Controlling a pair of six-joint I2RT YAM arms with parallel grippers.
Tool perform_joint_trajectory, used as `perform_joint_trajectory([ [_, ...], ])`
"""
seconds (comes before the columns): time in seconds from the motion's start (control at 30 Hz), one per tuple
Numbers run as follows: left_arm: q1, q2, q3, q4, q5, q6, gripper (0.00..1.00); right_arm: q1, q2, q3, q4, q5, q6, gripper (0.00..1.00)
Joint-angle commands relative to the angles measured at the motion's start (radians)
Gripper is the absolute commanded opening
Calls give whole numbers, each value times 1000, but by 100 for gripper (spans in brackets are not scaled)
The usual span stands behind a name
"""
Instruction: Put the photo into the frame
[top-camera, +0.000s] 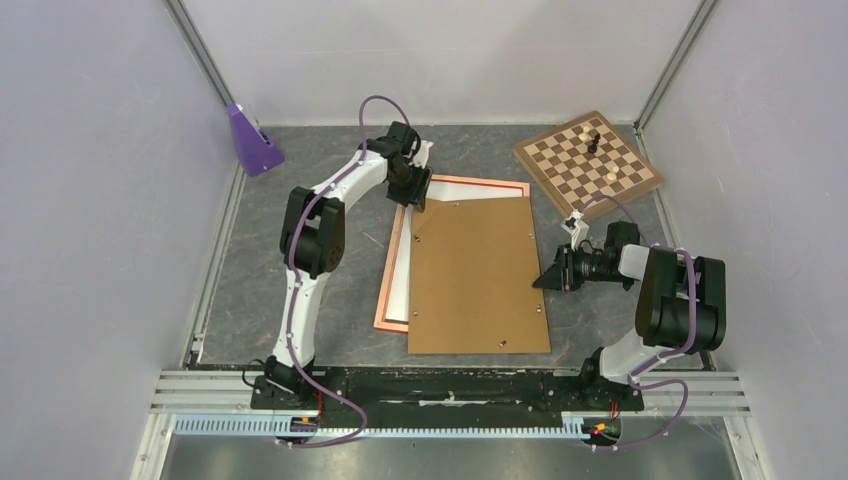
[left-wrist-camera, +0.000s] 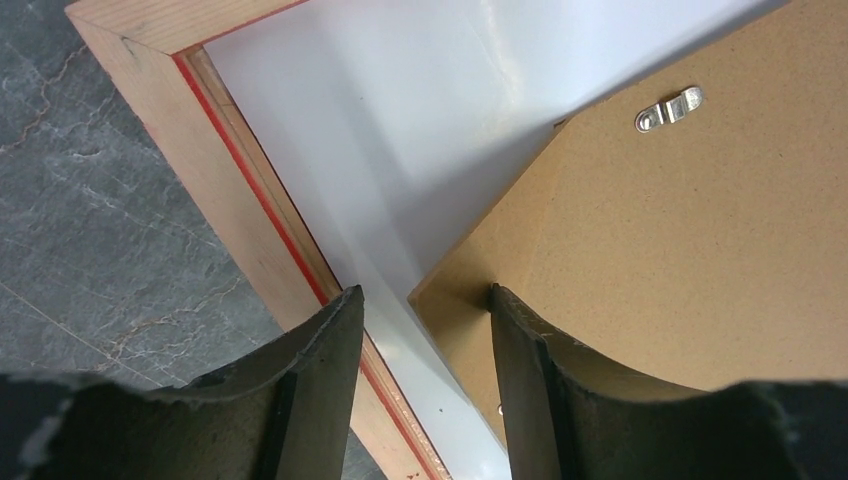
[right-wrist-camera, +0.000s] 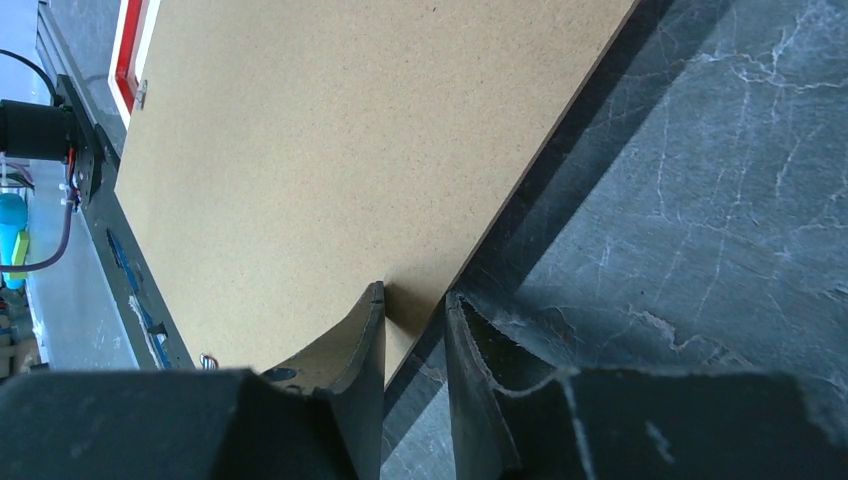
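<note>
Your photo (top-camera: 400, 280) lies white side up inside the frame (top-camera: 470, 181), mostly covered by the board (top-camera: 478, 280), which sits askew and overhangs the near rail. Your left gripper (top-camera: 414, 200) hangs with fingers apart over the board's far-left corner. Your right gripper (top-camera: 541, 282) straddles the board's right edge — clamped or not, you can't tell.

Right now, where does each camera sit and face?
Top external: above, behind the bases, looking down on both arms, thin orange-red rectangular frame, brown backing board.
Left wrist: down past left end effector at frame corner, white photo back.
Right wrist: past right end effector along board's edge.
Shared: all show the board.
</note>
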Motion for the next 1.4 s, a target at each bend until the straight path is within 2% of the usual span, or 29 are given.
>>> perform_joint_trajectory([
  [0.0,30,57,-10,-27,-162,95,58,-15,-7,-8,112,230,-87,0],
  [0.1,30,8,-48,11,-122,95,61,-14,-17,-14,111,182,-89,5],
  [0.2,29,-63,-88,47,-77,91,68,-19,-30,-8,109,148,-84,18],
  [0.27,30,-107,-103,59,-60,90,72,-22,-42,-3,112,125,-70,34],
  [0.3,29,-129,-105,60,-52,89,72,-23,-47,1,112,114,-62,38],
  [0.53,31,-257,-163,67,-13,100,78,-24,-45,10,125,70,-17,59],
  [0.8,38,-348,-263,96,48,95,81,-24,-22,12,114,4,-4,64],
  [0.93,92,-384,-348,92,120,68,81,-24,0,10,96,-19,-4,66],
  [1.13,180,-433,-520,123,261,37,81,-21,25,5,75,-45,1,61],
  [1.37,191,-490,-650,174,302,32,81,6,68,6,66,-63,3,56],
])
